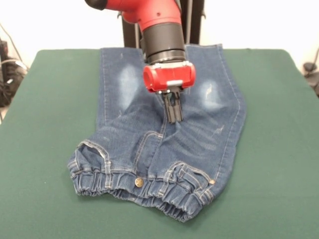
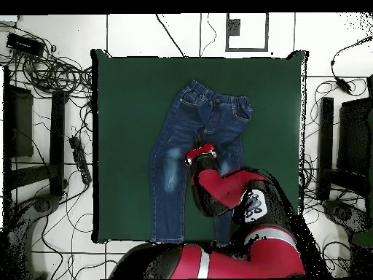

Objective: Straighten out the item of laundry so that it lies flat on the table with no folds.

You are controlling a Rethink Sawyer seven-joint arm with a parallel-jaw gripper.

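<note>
Much of the far part of the jeans [image 1: 164, 144] is hidden in the front view by the red and black arm [image 1: 154, 25], which comes down over the middle of the garment, and the leg ends show on either side of it at the table's far edge. In the overhead view the arm [image 2: 233, 219] covers most of one leg from the thigh down, so only the other leg can be followed to its hem near the table's edge. The hand [image 1: 173, 110] shows as a narrow dark pair of fingers below the red wrist housing, pressed close together at the crotch seam; whether any denim is pinched between them cannot be made out. In the overhead view the hand [image 2: 198, 140] is mostly hidden under its own red housing. The jeans [image 2: 197, 146] lie near the middle of the dark green table [image 1: 279, 149], front side up, with the gathered waistband and metal button toward the camera in the front view. The waistband is rumpled, one corner turned up and folded over, and creases run across the hips. The hand stands between the two faded thigh patches, just above the fly.
</note>
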